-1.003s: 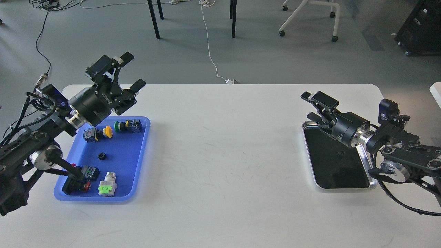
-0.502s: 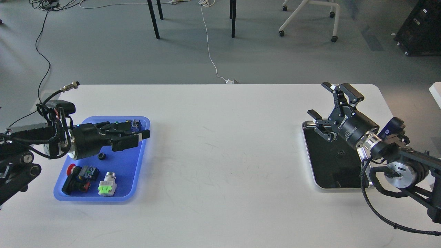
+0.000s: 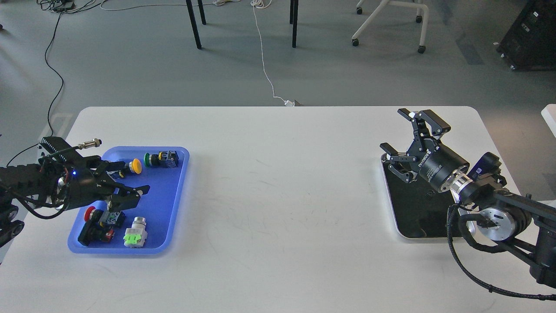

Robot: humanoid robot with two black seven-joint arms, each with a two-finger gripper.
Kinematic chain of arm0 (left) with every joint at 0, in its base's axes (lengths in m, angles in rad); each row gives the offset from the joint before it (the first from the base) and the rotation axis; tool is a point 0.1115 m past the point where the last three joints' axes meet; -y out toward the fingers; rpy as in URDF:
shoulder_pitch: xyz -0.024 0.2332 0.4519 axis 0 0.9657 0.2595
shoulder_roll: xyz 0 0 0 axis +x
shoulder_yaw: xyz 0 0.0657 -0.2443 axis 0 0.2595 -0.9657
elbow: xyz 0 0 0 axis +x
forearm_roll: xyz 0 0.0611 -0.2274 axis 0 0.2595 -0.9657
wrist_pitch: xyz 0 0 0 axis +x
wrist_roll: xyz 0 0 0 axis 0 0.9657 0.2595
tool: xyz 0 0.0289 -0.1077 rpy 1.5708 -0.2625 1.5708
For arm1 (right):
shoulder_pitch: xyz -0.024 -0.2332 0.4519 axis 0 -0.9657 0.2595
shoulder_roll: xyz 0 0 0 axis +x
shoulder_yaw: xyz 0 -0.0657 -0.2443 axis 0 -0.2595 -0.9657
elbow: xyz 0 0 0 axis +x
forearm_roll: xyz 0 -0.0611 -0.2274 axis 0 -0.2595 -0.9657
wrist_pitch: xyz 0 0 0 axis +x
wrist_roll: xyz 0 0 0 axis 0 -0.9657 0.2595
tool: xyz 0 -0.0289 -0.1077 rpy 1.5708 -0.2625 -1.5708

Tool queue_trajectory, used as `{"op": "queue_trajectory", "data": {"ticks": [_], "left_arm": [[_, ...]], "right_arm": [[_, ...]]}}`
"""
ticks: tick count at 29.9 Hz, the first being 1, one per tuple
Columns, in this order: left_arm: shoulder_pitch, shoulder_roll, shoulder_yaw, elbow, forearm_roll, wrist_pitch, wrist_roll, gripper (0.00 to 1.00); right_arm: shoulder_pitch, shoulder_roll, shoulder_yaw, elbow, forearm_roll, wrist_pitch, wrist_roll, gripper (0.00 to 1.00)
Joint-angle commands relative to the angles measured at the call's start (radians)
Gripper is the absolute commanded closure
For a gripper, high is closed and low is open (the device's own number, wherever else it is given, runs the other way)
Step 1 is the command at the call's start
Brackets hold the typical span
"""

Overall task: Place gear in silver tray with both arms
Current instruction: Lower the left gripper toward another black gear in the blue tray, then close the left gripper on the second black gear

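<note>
Glossy metal silver tray (image 3: pixel 402 219), round-cornered, lies under the released right tool (image 3: pixel 410 134); left tool (image 3: pixel 130 178) spread over blue plastic tray (image 3: pixel 173 204).

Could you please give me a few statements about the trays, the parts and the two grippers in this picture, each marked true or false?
1. The left gripper is over the blue tray. True.
2. The silver tray holds several push buttons. False: the buttons lie in the blue tray.
3. The right gripper is open. True.
4. The yellow button lies on the bare table. False: it lies inside the blue tray.
5. The two trays touch. False: they sit far apart at opposite ends of the table.
</note>
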Motion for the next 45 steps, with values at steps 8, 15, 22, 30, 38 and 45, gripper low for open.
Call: {"op": "queue_trajectory", "data": {"ticks": [8,15,22,30,38,45], "left_arm": [[-0.087,-0.037,0.115,0.074,0.000,-0.072,0.000,0.11],[-0.096,-0.046,0.115,0.076,0.000,-0.176,0.000,0.10],[-0.110,-0.061,0.115,0.095,0.000,-0.239,0.000,0.10],[-0.113,-0.081,0.115,0.126,0.000,-0.238,0.000,0.22],[-0.113,-0.081,0.116,0.126,0.000,-0.236,0.000,0.58],[-0.116,-0.081,0.136,0.128,0.000,-0.235,0.000,0.82]], "right_arm": [[-0.005,-0.001,0.002,0.000,-0.002,0.000,0.000,0.04],[-0.004,-0.001,0.002,0.000,-0.002,0.000,0.000,0.04],[-0.004,-0.001,0.002,0.000,-0.002,0.000,0.000,0.04],[-0.004,-0.001,0.001,0.000,-0.003,0.002,0.000,0.04],[-0.004,-0.001,0.001,0.000,-0.003,0.000,0.000,0.04],[-0.004,-0.001,0.001,0.000,-0.003,0.001,0.000,0.04]]}}
